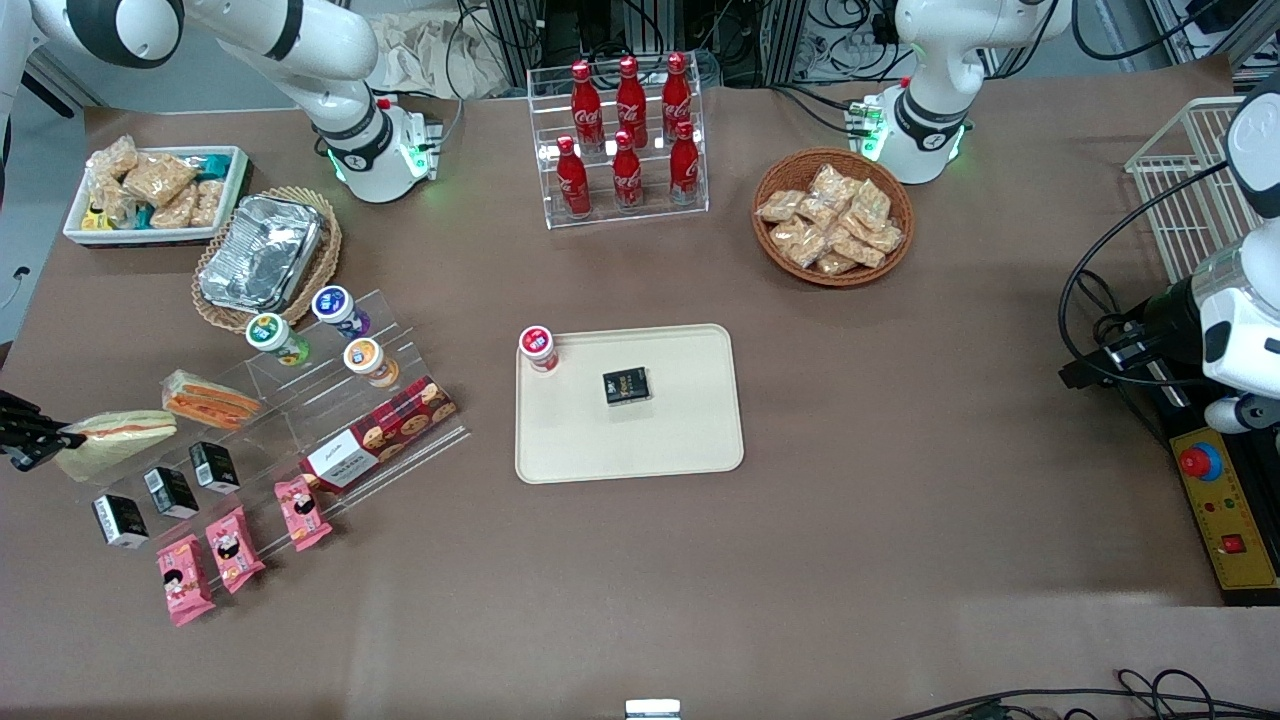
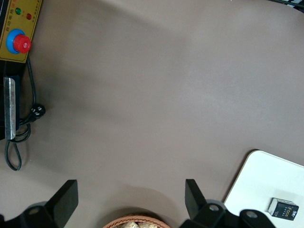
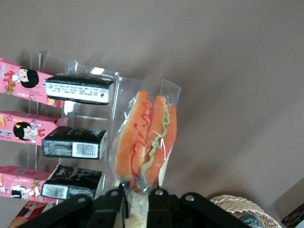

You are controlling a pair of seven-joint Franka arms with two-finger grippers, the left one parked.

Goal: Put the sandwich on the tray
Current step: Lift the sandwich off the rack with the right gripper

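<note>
My claw point(image 1: 62, 440) sits at the working arm's end of the surface point(image 1: 900, 520), its two fingers point(image 3: 114, 202) pinched on the end of the sandwich point(image 1: 118, 436). In the wrist view the sandwich point(image 3: 145, 142) runs straight out from my fingers, in clear wrap, with its orange cut end showing red lines and a green strip. It lies at the edge of the clear stepped stand point(image 1: 300, 400). Just beside it on the stand, farther from the front camera, is the shorter orange sandwich point(image 1: 210, 397). On the lower steps, nearer the front camera than my claw, are three small black boxes point(image 1: 172, 491), and nearer still three pink packets point(image 1: 235, 548). Farther along the stand from my claw lie a red cookie box point(image 1: 382, 433) and three small cups point(image 1: 325, 335) with green, purple and orange tops. Farther from the front camera than my claw is a foil tray point(image 1: 262, 252) in a wicker basket point(image 1: 322, 262), and past it a white tub point(image 1: 236, 190) of snacks. The tray point(image 1: 640, 440) lies well apart from my claw, toward the middle of the surface, carrying a red-lidded cup point(image 1: 538, 348) at one corner and a small black box point(image 1: 627, 386) near its middle. Farther off are a clear rack of cola bottles point(image 1: 628, 135) and a round basket point(image 1: 790, 170) of snack bags toward the parked arm's end.
</note>
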